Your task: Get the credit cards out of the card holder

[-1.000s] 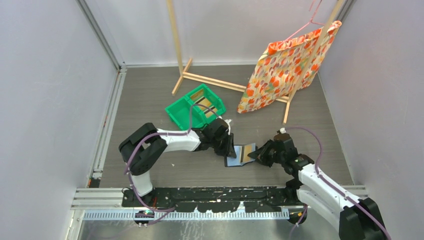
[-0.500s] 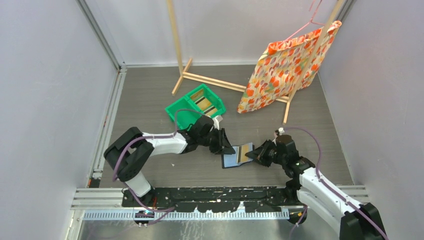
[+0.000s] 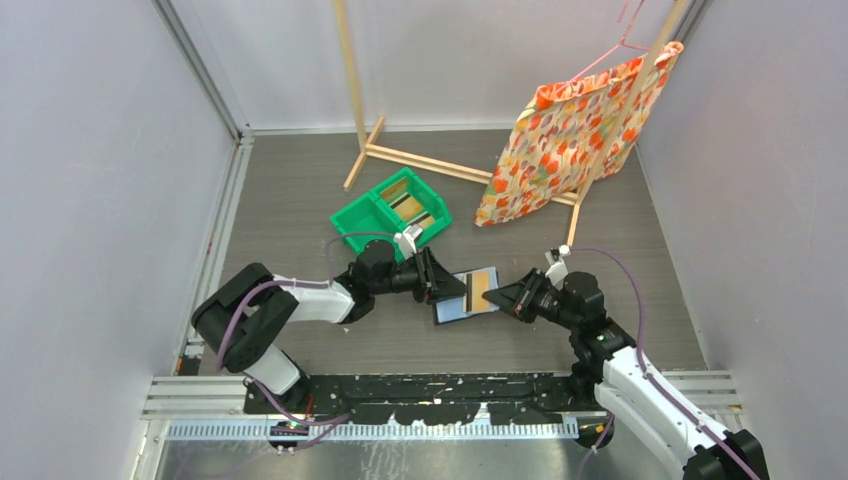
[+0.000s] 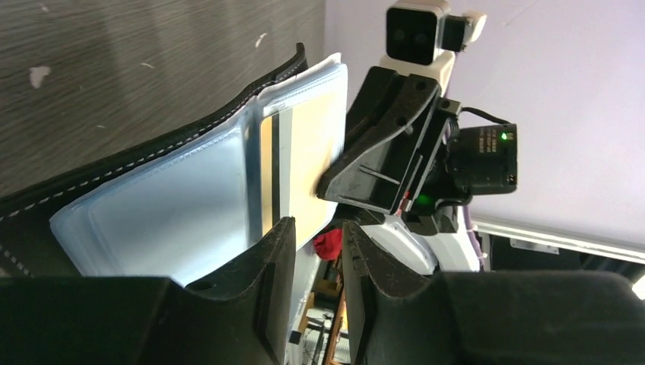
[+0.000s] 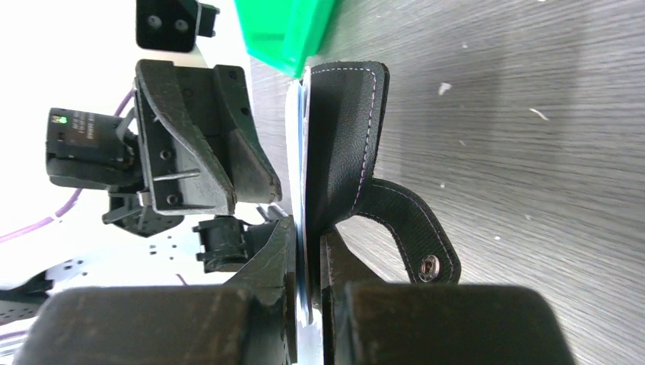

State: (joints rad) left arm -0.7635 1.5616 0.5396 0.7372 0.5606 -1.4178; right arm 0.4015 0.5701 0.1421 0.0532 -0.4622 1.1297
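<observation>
Card holder (image 3: 450, 308) and both arms have shifted nearer the green bin (image 3: 350, 225); it now is held up in the air, short of the bin. Right fingers (image 5: 275, 255) pinch its edge. Left fingers (image 4: 275, 255) stand partly apart, holding nothing visible. Cards (image 3: 408, 204) lie in the bin, and one tan card (image 4: 313, 144) remains pocketed. Judged partly done.

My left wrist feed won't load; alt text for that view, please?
Right gripper pinches the far edge of the open card holder, a gold card showing in its clear pocket. Left gripper sits open in the foreground.
</observation>
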